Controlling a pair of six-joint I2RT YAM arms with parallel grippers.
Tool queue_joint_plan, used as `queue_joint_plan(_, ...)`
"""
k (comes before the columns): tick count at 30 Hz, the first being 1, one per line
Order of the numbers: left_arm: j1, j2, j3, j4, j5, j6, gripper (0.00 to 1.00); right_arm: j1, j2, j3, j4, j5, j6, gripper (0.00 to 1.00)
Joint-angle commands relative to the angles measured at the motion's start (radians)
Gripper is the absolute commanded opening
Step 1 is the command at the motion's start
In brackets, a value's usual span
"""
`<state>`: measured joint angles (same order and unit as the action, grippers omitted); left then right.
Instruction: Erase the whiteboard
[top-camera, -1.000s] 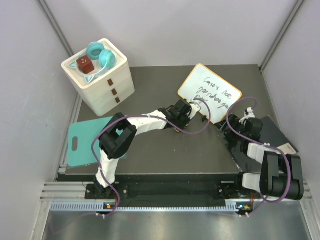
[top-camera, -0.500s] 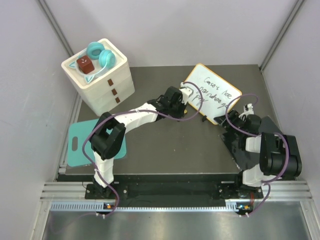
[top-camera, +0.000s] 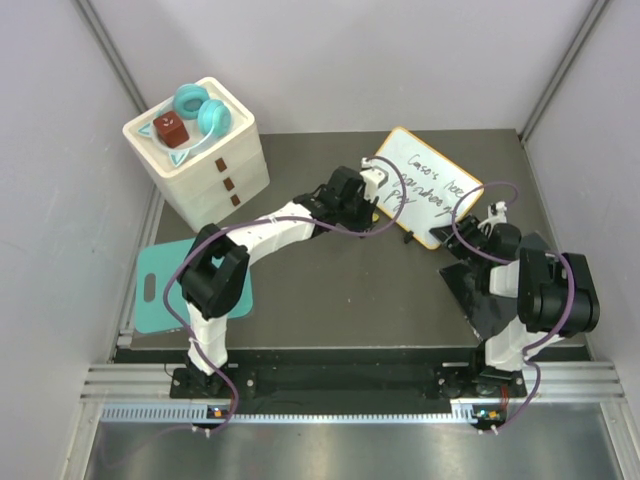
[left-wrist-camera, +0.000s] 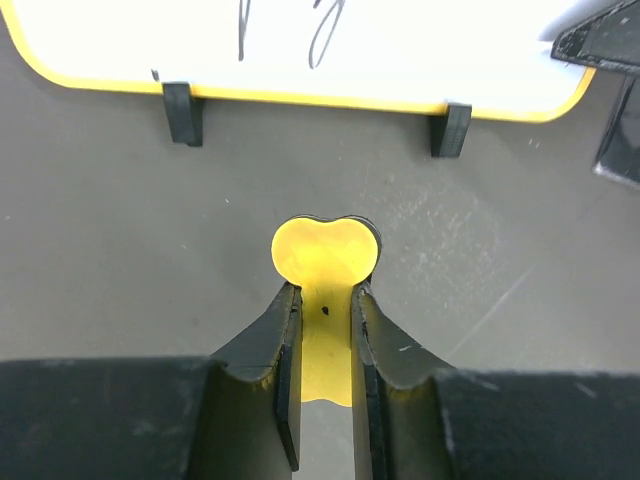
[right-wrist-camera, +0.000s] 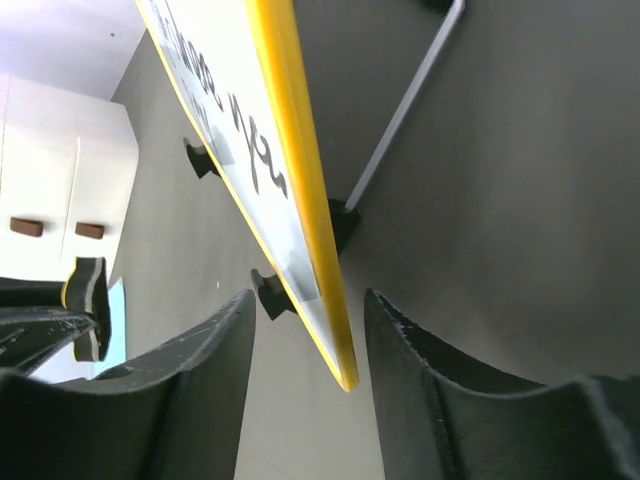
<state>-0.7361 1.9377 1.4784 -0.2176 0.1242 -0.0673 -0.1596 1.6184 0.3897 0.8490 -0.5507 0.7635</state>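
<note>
The whiteboard (top-camera: 428, 186) stands tilted on black feet at the back of the mat, with handwriting across it. My left gripper (top-camera: 372, 186) is at its near-left edge, shut on a yellow heart-shaped eraser (left-wrist-camera: 325, 252). In the left wrist view the gripper (left-wrist-camera: 325, 296) faces the board's yellow lower frame (left-wrist-camera: 300, 98), with the eraser a short way from it. My right gripper (top-camera: 493, 222) is open. In the right wrist view the gripper (right-wrist-camera: 305, 305) straddles the board's yellow corner (right-wrist-camera: 300, 200), with a gap on each side.
A white drawer unit (top-camera: 200, 160) at the back left carries teal headphones (top-camera: 200, 108) and a red-brown cube (top-camera: 169, 129). A teal cutting board (top-camera: 160, 285) lies at the left. A dark grey slab (top-camera: 490, 300) lies under the right arm.
My left gripper has moved away from me with the eraser, from below the board to its left edge. My right gripper has moved up to the board's near corner.
</note>
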Motion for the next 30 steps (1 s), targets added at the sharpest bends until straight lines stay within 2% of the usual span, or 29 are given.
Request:
queue_joint_plan(1,0.023,-0.002,0.069,0.064,0.041,-0.035,0.00,-0.005,-0.006,0.044,-0.010,0.005,-0.016,0.40)
queue_joint_plan(3,0.030,0.007,0.082,0.064,0.054,-0.040,0.00,-0.001,-0.006,0.047,-0.048,0.009,-0.018,0.32)
queue_joint_plan(5,0.035,0.013,0.098,0.067,0.061,-0.042,0.00,-0.001,-0.006,0.052,-0.057,0.008,-0.020,0.30)
queue_joint_plan(10,0.044,0.036,0.135,0.078,0.074,-0.057,0.00,0.002,-0.015,0.060,-0.157,0.021,-0.033,0.15)
queue_joint_plan(13,0.046,0.053,0.161,0.080,0.083,-0.069,0.00,0.002,-0.034,0.049,-0.206,0.026,-0.044,0.00)
queue_joint_plan(24,0.046,0.086,0.195,0.089,0.104,-0.103,0.00,0.002,-0.155,-0.012,-0.392,0.028,-0.130,0.00)
queue_joint_plan(30,0.046,0.096,0.209,0.101,0.089,-0.126,0.00,0.005,-0.216,-0.067,-0.413,0.015,-0.138,0.00)
